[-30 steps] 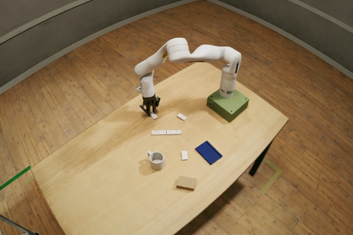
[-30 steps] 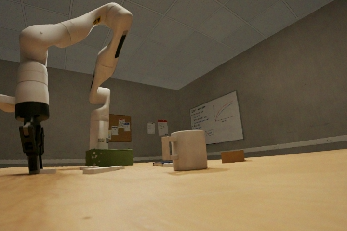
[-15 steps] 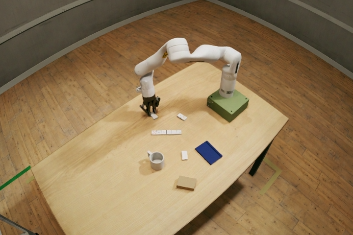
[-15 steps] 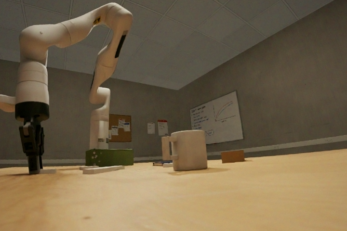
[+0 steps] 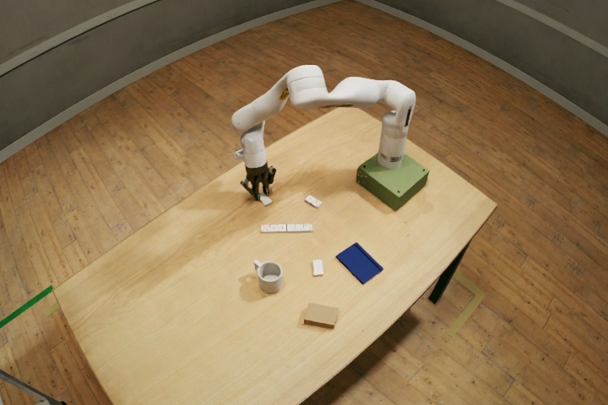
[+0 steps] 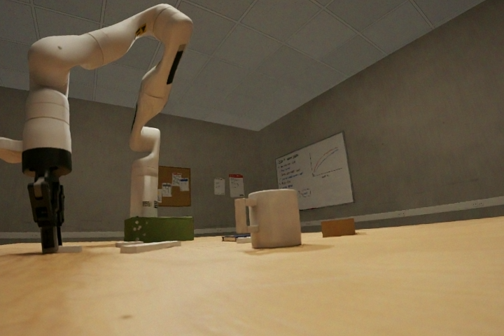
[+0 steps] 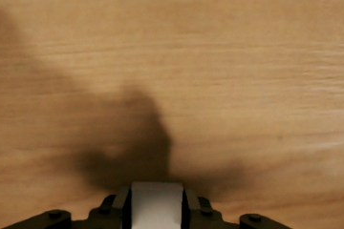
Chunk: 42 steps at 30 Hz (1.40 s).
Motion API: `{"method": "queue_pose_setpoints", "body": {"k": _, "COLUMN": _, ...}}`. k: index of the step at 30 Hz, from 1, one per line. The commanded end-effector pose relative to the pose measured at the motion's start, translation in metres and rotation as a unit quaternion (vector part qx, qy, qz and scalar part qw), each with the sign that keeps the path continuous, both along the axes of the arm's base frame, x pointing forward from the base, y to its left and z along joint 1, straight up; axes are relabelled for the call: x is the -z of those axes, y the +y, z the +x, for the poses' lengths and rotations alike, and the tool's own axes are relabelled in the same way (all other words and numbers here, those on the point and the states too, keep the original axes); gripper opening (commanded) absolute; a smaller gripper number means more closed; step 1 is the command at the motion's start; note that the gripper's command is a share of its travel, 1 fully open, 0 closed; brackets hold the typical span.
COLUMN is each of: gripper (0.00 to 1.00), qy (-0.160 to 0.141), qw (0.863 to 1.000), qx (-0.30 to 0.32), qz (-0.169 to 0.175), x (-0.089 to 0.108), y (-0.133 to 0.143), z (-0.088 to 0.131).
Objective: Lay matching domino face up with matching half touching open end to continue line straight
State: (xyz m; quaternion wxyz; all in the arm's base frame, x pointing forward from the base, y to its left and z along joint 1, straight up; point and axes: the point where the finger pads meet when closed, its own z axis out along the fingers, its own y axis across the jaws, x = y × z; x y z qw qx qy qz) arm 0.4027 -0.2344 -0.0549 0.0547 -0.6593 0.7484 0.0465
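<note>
My gripper (image 5: 261, 194) (image 6: 50, 246) (image 7: 157, 204) is down at the table top near the far left edge, shut on a plain white domino (image 5: 266, 200) (image 6: 71, 249) (image 7: 157, 210). One end of the domino sits between the fingers and the rest sticks out flat along the table. The line of face-up dominoes (image 5: 286, 228) (image 6: 149, 246) lies in the middle of the table, in front of the gripper. A second loose domino (image 5: 313, 201) lies to the right of the gripper, with faint marks on top. A third, blank-backed domino (image 5: 317, 267) lies nearer the front.
A white mug (image 5: 269, 276) (image 6: 274, 218) stands in front of the line. A blue notebook (image 5: 359, 262) lies to its right and a brown block (image 5: 321, 315) (image 6: 337, 227) near the front edge. The green arm base (image 5: 393, 180) (image 6: 159, 228) stands at the back right.
</note>
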Motion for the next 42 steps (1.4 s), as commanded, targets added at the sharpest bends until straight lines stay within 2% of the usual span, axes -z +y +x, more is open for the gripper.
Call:
{"method": "queue_pose_setpoints", "body": {"k": 1, "gripper": 0.31, "qy": -0.001, "qw": 1.0, "qx": 0.0, "qz": 0.0, "x": -0.003, "y": 0.0, "z": 0.0}}
{"method": "queue_pose_setpoints", "body": {"k": 8, "gripper": 0.31, "qy": -0.001, "qw": 1.0, "qx": 0.0, "qz": 0.0, "x": -0.016, "y": 0.0, "z": 0.0}}
{"method": "queue_pose_setpoints", "body": {"k": 20, "gripper": 0.31, "qy": -0.001, "qw": 1.0, "qx": 0.0, "qz": 0.0, "x": -0.084, "y": -0.001, "z": 0.0}}
{"method": "queue_pose_setpoints", "body": {"k": 22, "gripper": 0.31, "qy": -0.001, "qw": 1.0, "qx": 0.0, "qz": 0.0, "x": -0.084, "y": -0.001, "z": 0.0}}
{"method": "queue_pose_setpoints", "body": {"k": 28, "gripper": 0.31, "qy": -0.001, "qw": 1.0, "qx": 0.0, "qz": 0.0, "x": -0.111, "y": -0.001, "z": 0.0}}
{"method": "queue_pose_setpoints", "body": {"k": 33, "gripper": 0.31, "qy": -0.001, "qw": 1.0, "qx": 0.0, "qz": 0.0, "x": -0.12, "y": -0.001, "z": 0.0}}
{"method": "queue_pose_setpoints", "body": {"k": 42, "gripper": 0.31, "qy": -0.001, "qw": 1.0, "qx": 0.0, "qz": 0.0, "x": -0.12, "y": -0.001, "z": 0.0}}
